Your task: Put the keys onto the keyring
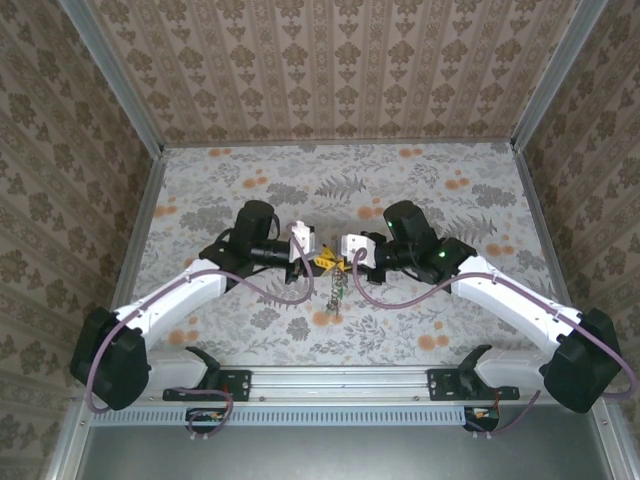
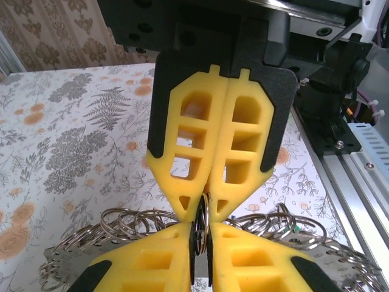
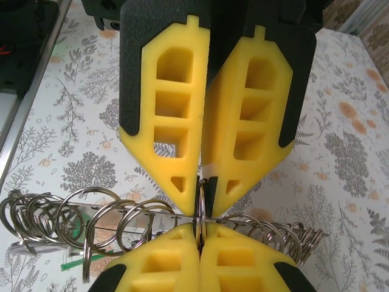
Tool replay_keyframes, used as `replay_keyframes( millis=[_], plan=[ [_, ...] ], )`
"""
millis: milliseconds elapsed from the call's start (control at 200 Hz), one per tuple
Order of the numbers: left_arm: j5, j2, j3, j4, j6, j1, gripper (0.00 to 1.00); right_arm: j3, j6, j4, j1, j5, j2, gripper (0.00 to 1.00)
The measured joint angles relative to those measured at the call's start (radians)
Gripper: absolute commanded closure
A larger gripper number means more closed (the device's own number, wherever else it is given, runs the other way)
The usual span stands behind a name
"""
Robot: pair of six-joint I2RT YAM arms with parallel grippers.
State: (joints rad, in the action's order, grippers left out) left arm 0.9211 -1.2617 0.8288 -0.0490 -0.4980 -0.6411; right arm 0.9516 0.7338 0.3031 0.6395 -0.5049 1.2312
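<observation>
Shiny metal rings (image 3: pixel 275 234); matt, seemingly plastic fingers (image 3: pixel 176 121).

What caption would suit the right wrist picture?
The left gripper and right gripper pinch one metal ring between them, a row of rings above the floral table behind.

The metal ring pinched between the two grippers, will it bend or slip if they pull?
Probably stiff: the metal ring looks like thin steel, unbent between the grips. Likely slippery: it is shiny, and the left gripper and right gripper pinch it only at their tips.

Left gripper (image 2: pixel 201 238) and right gripper (image 2: pixel 205 205) tip to tip, both pinching an edge-on keyring (image 2: pixel 203 220), metal rings (image 2: pixel 130 220) behind
</observation>
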Motion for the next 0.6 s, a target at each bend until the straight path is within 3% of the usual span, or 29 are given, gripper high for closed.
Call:
replay_keyframes(
  millis=[20,200,465,600],
  plan=[
    [0.001,-0.007,0.010,-0.013,-0.001,0.000,1.00,0.005,-0.002,0.007,0.000,0.002,0.003,1.00],
    [0.013,-0.044,0.052,-0.075,0.008,0.001,1.00,0.013,-0.021,0.039,0.000,0.003,0.006,1.00],
    [0.101,-0.033,0.005,0.066,0.114,-0.001,1.00,-0.111,-0.095,-0.121,-0.018,-0.039,-0.096,0.76],
    [0.134,-0.019,-0.022,0.151,0.169,0.000,1.00,-0.127,-0.132,-0.176,-0.037,-0.096,-0.108,0.73]
  ],
)
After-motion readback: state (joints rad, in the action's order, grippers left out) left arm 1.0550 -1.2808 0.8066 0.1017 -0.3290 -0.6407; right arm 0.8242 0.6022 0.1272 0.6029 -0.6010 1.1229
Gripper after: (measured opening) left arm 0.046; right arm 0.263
